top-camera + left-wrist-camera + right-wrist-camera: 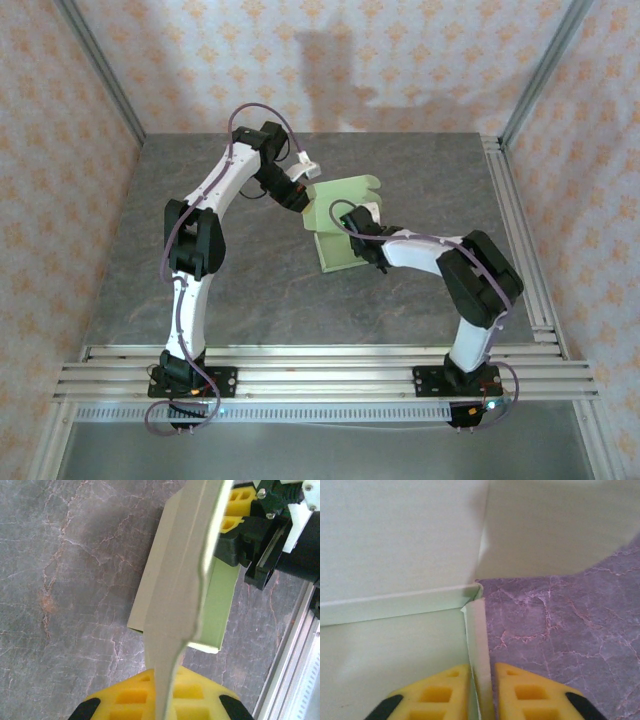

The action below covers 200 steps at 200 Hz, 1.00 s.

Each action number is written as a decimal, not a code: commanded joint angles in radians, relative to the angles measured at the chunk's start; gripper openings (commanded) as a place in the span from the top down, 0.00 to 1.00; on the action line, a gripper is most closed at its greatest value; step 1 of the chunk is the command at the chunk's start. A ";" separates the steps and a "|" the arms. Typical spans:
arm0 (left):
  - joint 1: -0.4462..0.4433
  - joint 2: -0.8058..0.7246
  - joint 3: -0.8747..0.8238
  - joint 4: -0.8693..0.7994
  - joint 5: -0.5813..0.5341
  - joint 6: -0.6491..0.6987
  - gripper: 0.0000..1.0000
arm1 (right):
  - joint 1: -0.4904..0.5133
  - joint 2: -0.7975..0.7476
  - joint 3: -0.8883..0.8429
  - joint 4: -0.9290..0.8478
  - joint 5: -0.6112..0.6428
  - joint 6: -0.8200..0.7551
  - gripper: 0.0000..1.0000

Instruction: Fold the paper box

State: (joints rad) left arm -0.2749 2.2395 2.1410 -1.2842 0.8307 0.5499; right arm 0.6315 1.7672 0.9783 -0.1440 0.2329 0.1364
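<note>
2 sets of fingers were at the half-formed box [345, 225] in the middle of the worktop [250, 290]. The left fingers [200, 695] were clamped on its raised flap [185, 580], the right fingers [440, 695] opening around a side wall [479, 630]. The walls looked mid-squaring; next, the flap probably needed folding down.

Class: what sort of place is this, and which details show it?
Probably a robot lab cell: two arms bolted to aluminium rails, a grey marbled table, patterned backdrop walls all round.

White arms [225, 175] with black joints [195, 245], lilac cables [250, 108], yellow honeycombed pincer pads [530, 692]
</note>
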 commanded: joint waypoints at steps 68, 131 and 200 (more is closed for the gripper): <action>-0.004 -0.031 0.008 -0.098 0.021 0.103 1.00 | -0.072 -0.176 -0.065 0.083 -0.193 -0.100 0.51; -0.003 -0.012 0.042 -0.150 -0.009 0.182 1.00 | -0.252 -0.338 -0.023 -0.054 -0.617 -0.319 0.42; 0.002 0.013 0.071 -0.187 -0.004 0.224 1.00 | -0.476 -0.249 0.212 -0.376 -0.997 -0.679 0.43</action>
State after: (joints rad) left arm -0.2749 2.2395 2.1750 -1.4200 0.8268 0.7361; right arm 0.1829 1.4567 1.0832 -0.3489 -0.5583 -0.3519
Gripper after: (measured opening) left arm 0.052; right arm 0.574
